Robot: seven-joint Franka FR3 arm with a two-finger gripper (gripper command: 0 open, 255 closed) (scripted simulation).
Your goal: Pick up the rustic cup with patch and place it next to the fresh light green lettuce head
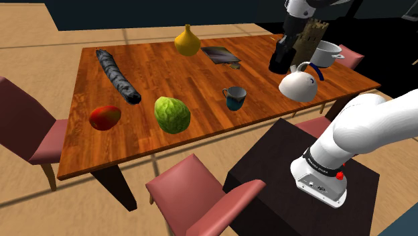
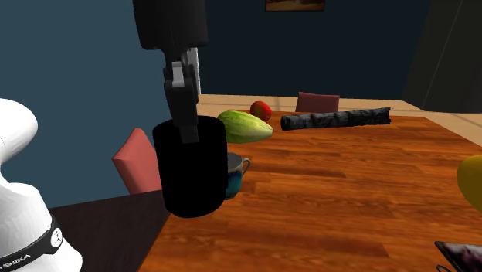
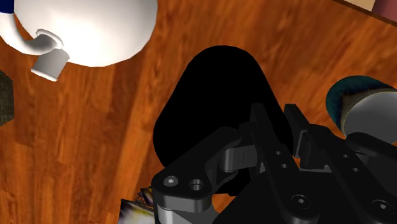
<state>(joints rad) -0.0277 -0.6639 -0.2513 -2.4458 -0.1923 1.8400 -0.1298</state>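
Note:
My gripper point(image 1: 285, 41) is shut on a plain black cup point(image 1: 279, 59), one finger inside its rim and one outside. The cup point(image 2: 190, 174) hangs upright above the wooden table point(image 1: 167, 74) near the corner at the shoulder view's right. In the wrist view the black cup point(image 3: 213, 95) sits between my fingers point(image 3: 262, 130). The light green lettuce head point(image 1: 172, 114) lies near the table's front edge, well to the shoulder view's left of the cup. The lettuce point(image 2: 246, 126) shows beyond the cup in the second exterior view.
A blue mug point(image 1: 234, 98) stands between cup and lettuce. A white teapot point(image 1: 299, 86) and a grey pot point(image 1: 326, 53) sit close by the gripper. Further off lie a dark long log point(image 1: 118, 76), a red fruit point(image 1: 104, 117), a yellow gourd point(image 1: 187, 41) and a book point(image 1: 221, 55). Pink chairs point(image 1: 201, 194) line the table.

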